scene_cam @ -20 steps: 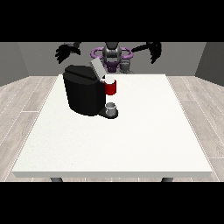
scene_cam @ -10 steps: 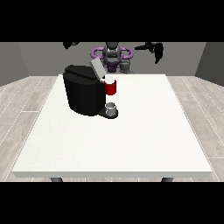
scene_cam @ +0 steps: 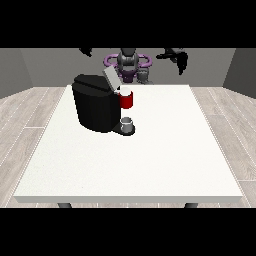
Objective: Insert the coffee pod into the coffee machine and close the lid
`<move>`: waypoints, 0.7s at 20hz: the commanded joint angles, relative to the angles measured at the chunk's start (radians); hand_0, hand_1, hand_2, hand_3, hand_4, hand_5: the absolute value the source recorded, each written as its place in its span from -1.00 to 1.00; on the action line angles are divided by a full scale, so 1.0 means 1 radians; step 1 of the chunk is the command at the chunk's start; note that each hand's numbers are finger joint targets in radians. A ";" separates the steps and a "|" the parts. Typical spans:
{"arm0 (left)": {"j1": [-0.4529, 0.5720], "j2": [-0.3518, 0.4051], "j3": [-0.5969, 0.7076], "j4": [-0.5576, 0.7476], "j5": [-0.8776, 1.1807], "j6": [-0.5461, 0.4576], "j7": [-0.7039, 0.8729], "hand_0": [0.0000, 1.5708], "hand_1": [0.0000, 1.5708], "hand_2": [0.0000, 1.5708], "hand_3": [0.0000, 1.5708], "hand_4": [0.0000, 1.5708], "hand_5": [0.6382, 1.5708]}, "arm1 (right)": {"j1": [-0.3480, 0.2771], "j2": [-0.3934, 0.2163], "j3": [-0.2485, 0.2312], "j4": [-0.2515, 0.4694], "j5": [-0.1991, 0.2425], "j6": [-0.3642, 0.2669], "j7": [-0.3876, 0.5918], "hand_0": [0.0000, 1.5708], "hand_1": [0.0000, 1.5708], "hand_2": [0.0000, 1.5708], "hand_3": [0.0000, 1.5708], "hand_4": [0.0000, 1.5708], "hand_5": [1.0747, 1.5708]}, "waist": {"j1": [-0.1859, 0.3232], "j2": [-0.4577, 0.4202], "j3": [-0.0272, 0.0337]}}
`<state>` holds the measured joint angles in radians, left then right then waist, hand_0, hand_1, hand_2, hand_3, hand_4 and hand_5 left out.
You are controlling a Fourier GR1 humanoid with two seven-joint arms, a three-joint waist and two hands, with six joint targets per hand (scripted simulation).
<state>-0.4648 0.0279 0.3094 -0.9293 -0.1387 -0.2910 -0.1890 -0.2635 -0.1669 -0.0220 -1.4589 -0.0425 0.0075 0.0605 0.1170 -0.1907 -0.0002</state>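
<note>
A: While both hands are up high near the robot's shoulders, nothing's being worked, but I'd call the job under way: the hands have been moving. Coffee machine sits on the white table at the view's left of centre, lid tilted up and open.

B: Pod?

A: Small white thing on top of the red part, probably the coffee pod, at the mouth of the machine just beside the lid. Can't tell if it's seated or only resting there. Grey cup below on the drip stand.

B: Hands?

A: Hand at the view's right hangs in the air, touching nothing, holding nothing; fingers look pointed down, but spread or curled I cannot tell. Hand at the view's left is mostly cut off, empty too, fingers unreadable.

B: Next?

A: My guess: bring one hand down to the pod, press it in, then push the lid shut.
</note>
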 commanded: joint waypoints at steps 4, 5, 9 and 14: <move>0.116 -0.027 -0.096 -0.208 0.071 0.021 0.114 -1.00 -1.00 -1.00 -1.00 -1.00 1.00 | -0.030 0.006 -0.029 0.089 -0.007 0.022 -0.023 -1.00 -1.00 -1.00 -1.00 -1.00 1.00 | 0.053 0.021 0.0006; 0.157 -0.027 -0.114 -0.203 0.088 0.044 0.065 -1.00 -1.00 -1.00 -1.00 -1.00 1.00 | -0.066 -0.031 -0.059 0.081 -0.052 0.071 0.015 -1.00 -1.00 -1.00 -1.00 -1.00 1.00 | 0.036 0.035 0.0005; 0.142 -0.027 -0.126 -0.306 0.127 -0.010 0.121 -1.00 -1.00 -1.00 -1.00 -1.00 1.00 | -0.102 -0.018 -0.087 0.199 -0.012 0.033 -0.116 -1.00 -1.00 -1.00 -1.00 -1.00 1.00 | 0.092 0.122 0.0008; 0.106 0.039 -0.073 -0.323 0.143 0.031 0.136 -1.00 -1.00 -1.00 -1.00 -1.00 1.00 | -0.230 -0.030 -0.095 0.199 -0.040 0.060 -0.038 -1.00 -1.00 -1.00 -1.00 -1.00 1.00 | 0.007 0.196 0.0003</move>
<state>-0.3263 0.0316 0.2174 -1.2248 -0.0268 -0.2646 -0.0799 -0.4093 -0.1805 -0.0943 -1.2957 -0.0754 0.0607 0.0178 0.1443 -0.0564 0.0003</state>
